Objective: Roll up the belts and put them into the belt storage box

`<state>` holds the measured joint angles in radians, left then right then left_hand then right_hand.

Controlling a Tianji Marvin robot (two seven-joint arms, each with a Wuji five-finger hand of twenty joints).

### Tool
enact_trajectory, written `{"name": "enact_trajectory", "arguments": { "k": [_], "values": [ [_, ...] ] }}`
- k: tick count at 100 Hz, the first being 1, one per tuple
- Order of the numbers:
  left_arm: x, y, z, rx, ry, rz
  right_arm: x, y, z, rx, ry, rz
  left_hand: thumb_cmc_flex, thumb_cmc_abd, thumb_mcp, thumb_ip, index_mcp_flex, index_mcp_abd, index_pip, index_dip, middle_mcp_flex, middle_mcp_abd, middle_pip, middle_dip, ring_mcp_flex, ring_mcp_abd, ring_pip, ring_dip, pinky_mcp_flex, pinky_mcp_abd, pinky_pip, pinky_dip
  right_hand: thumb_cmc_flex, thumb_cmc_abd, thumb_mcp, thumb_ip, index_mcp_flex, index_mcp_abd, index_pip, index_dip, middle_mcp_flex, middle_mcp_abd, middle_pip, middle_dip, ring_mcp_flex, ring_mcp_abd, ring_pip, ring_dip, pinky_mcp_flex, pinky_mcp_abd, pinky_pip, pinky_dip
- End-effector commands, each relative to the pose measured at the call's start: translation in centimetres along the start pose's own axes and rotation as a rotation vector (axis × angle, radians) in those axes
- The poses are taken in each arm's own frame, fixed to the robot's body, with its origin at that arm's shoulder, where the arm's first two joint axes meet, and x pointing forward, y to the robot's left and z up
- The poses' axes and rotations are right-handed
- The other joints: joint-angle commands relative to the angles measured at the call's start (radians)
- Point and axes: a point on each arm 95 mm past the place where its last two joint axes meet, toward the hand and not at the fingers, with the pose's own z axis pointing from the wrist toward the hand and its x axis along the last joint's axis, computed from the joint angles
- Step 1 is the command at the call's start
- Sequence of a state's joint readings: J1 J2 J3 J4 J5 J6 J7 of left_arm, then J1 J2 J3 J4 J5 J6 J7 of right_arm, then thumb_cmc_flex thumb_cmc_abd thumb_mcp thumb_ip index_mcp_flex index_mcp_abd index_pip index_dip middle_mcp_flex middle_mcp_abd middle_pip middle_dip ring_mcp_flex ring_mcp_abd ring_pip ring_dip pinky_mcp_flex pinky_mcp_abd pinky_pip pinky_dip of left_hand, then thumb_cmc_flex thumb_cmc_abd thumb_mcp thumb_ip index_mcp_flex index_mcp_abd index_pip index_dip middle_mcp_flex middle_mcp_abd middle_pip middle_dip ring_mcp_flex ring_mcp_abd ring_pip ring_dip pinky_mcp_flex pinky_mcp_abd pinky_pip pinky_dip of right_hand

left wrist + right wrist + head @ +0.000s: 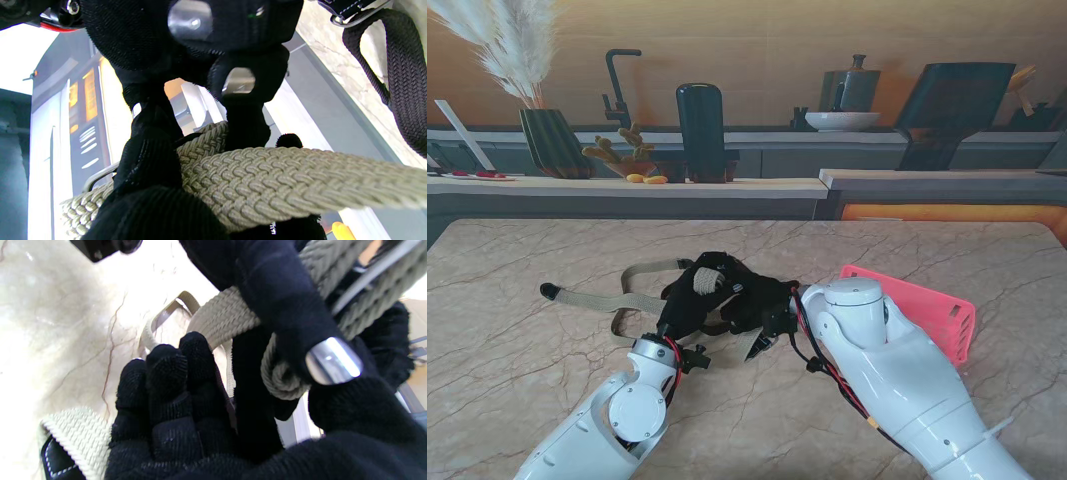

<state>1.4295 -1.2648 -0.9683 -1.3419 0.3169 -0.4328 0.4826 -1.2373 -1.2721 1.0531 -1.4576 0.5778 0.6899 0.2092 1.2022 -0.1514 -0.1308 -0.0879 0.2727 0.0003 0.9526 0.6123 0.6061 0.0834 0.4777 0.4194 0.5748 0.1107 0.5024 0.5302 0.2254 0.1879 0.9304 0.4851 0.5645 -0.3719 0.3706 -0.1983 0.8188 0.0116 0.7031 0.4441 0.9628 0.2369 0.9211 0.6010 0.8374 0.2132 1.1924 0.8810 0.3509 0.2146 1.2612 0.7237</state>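
The braided beige belt (597, 301) trails leftward across the marble bench (517, 360), its dark tip at the far left. The left hand (699, 293), black-gloved, is clenched on the belt's coiled end, woven strands wrapped between its fingers (148, 156). Just right of it, the right hand (772, 310) meets the same coil, its fingers (166, 380) curled together against the weave. Both forearms angle inward from the near corners. The pink slotted belt storage box (927, 305) sits farther right.
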Motion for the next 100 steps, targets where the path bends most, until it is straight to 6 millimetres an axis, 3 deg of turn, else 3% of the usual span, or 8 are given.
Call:
{"name": "enact_trajectory", "arguments": {
  "k": [1,17,44,57,67,75,89,100],
  "values": [
    [1.6,-0.2,0.9,0.025,0.039,-0.029,-1.5,0.7,0.3,-0.032,-0.053,-0.002,0.067,0.195,0.066,-0.013,0.034,-0.047,0.087,0.014,0.043,-0.036,0.026,-0.003,0.027,-0.016,0.014,0.002,0.006,-0.004,0.024,0.011,0.072,0.152,0.105,0.118,0.038,0.008,-0.049,0.055,-0.012,0.063,-0.002,-0.014,-0.024,0.005,-0.014,-0.013,-0.004,-0.005,0.006,0.026],
    [1.9,-0.1,0.7,0.033,0.03,-0.065,-1.6,1.3,0.4,-0.099,-0.097,-0.096,0.064,0.196,0.068,-0.011,0.04,-0.046,0.098,0.014,0.049,-0.034,0.025,-0.006,0.032,-0.012,0.016,0.0,0.013,-0.002,0.029,0.009,0.04,0.168,0.104,0.139,0.056,0.042,-0.123,0.123,-0.021,0.085,-0.008,-0.026,-0.031,0.031,-0.023,-0.024,-0.01,0.019,0.004,0.015],
    [2.1,-0.3,0.7,0.055,0.001,-0.096,-1.6,2.6,-0.1,-0.25,-0.114,-0.322,0.089,0.18,0.09,0.003,0.025,-0.044,0.104,0.022,0.047,-0.013,0.017,-0.019,0.034,0.0,0.001,-0.022,0.034,0.003,0.037,0.005,0.042,0.126,0.129,0.151,0.067,0.06,-0.143,0.14,-0.019,0.098,-0.007,-0.032,-0.03,0.048,-0.024,-0.032,-0.011,0.033,0.012,0.008],
    [2.1,-0.4,0.7,0.067,-0.02,-0.117,-1.6,2.9,-1.1,-0.342,-0.034,-0.487,0.089,0.12,0.167,0.019,0.034,-0.087,0.104,0.017,0.104,-0.034,0.027,-0.012,0.031,0.005,-0.007,-0.053,0.028,0.008,0.016,-0.01,0.055,0.065,0.187,0.114,0.055,0.041,-0.096,0.091,-0.008,0.084,-0.001,-0.044,-0.015,0.038,-0.021,-0.047,0.001,0.029,0.024,-0.009],
    [2.2,-0.4,0.7,0.074,-0.032,-0.128,-1.5,2.7,-2.2,-0.398,0.052,-0.567,0.088,0.05,0.252,0.003,0.06,-0.1,0.114,0.011,0.192,-0.051,0.037,0.088,0.047,0.003,0.015,-0.06,0.022,0.023,0.012,-0.016,0.062,0.025,0.228,0.095,0.037,0.025,-0.035,0.04,-0.003,0.075,-0.004,-0.048,-0.011,0.034,-0.023,-0.052,0.006,0.028,0.027,-0.016],
    [2.1,-0.4,0.7,0.071,-0.039,-0.123,-1.3,2.6,-3.1,-0.434,0.134,-0.62,0.089,0.033,0.233,-0.003,0.064,-0.083,0.12,-0.002,0.237,-0.058,0.101,0.197,0.07,0.0,0.048,-0.046,0.019,0.027,0.02,-0.013,0.065,-0.005,0.254,0.08,0.018,0.01,0.013,0.007,-0.001,0.063,-0.009,-0.052,-0.007,0.024,-0.031,-0.057,0.008,0.025,0.025,-0.02],
    [2.0,-0.3,0.9,0.055,-0.051,-0.096,-0.9,2.2,-4.5,-0.492,0.29,-0.732,0.054,0.024,0.126,0.037,0.069,-0.047,0.126,-0.017,0.27,-0.072,0.279,0.343,0.138,0.013,0.158,0.026,0.041,0.028,0.061,0.004,0.053,-0.094,0.334,0.05,-0.036,-0.028,0.057,-0.023,-0.022,0.033,-0.031,-0.056,-0.015,-0.009,-0.066,-0.066,0.014,0.008,-0.006,-0.039],
    [1.8,-0.1,1.1,0.047,-0.058,-0.076,-0.7,1.9,-5.5,-0.532,0.383,-0.848,-0.061,-0.026,0.207,0.041,0.073,-0.008,0.169,0.007,0.306,-0.087,0.474,0.355,0.231,0.026,0.281,0.076,0.117,0.024,0.114,0.012,0.023,-0.15,0.411,0.036,-0.08,-0.054,0.043,-0.017,-0.054,0.008,-0.057,-0.063,-0.022,-0.033,-0.106,-0.08,0.021,-0.003,-0.032,-0.051]
  ]
}}
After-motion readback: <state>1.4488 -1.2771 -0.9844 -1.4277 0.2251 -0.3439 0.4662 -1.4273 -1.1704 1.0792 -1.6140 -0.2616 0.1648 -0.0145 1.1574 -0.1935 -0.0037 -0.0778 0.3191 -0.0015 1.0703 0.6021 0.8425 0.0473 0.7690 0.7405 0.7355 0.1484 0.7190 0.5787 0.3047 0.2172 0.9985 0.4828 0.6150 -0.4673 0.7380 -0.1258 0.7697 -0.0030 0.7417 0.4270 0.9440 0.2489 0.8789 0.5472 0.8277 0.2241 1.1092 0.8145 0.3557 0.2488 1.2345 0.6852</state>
